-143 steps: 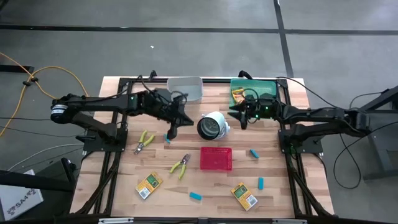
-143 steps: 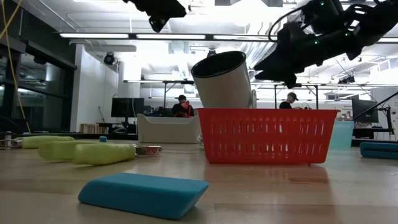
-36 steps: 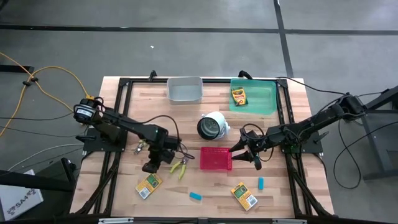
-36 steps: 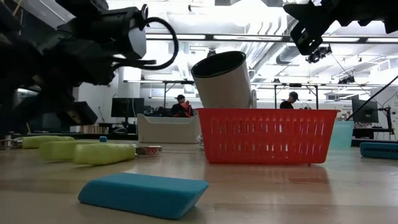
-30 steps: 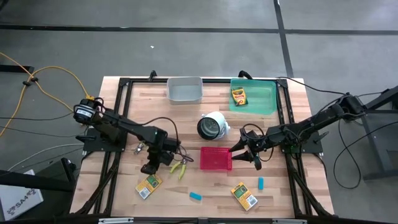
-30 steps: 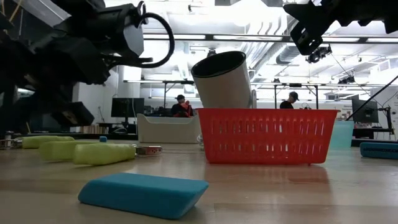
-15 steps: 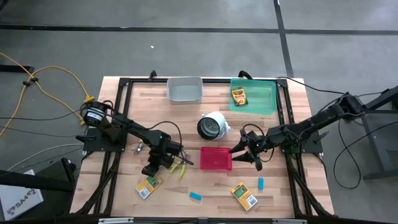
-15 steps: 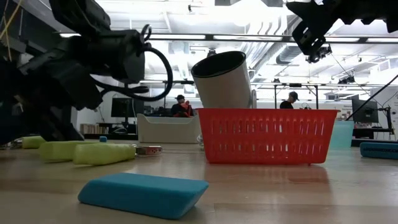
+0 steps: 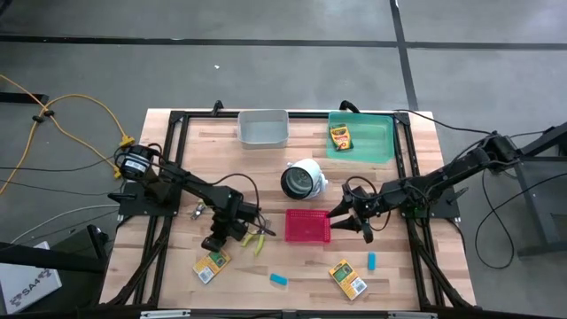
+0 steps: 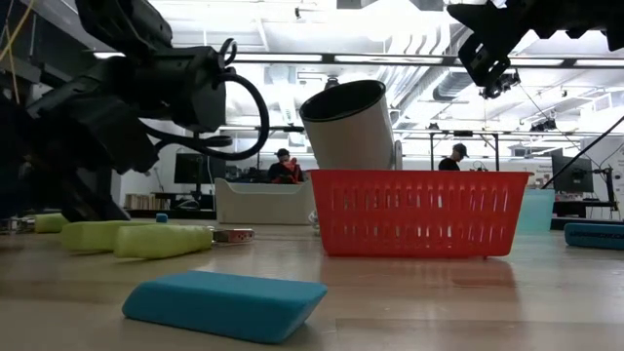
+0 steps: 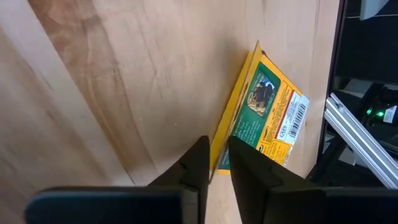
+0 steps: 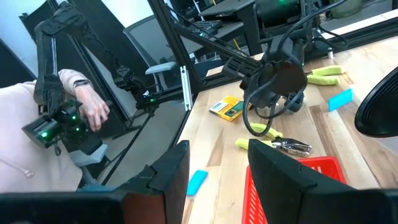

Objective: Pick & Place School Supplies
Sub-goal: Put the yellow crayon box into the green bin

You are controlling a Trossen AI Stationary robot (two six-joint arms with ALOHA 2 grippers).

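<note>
Low over the wooden desk, the left tool stood narrowed to a thin gap, its tips straddling the edge of a flat yellow-and-green crayon box. Beside the red plastic basket, the right tool hung spread apart, holding nothing.

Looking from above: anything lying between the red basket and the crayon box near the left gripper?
Yes. In the high view, yellow-green-handled pliers lie on the wood between the red basket and the crayon box, beside the left gripper.

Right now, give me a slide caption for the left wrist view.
Left gripper fingers nearly together over the edge of a yellow-and-green crayon box lying on the wooden table.
</note>
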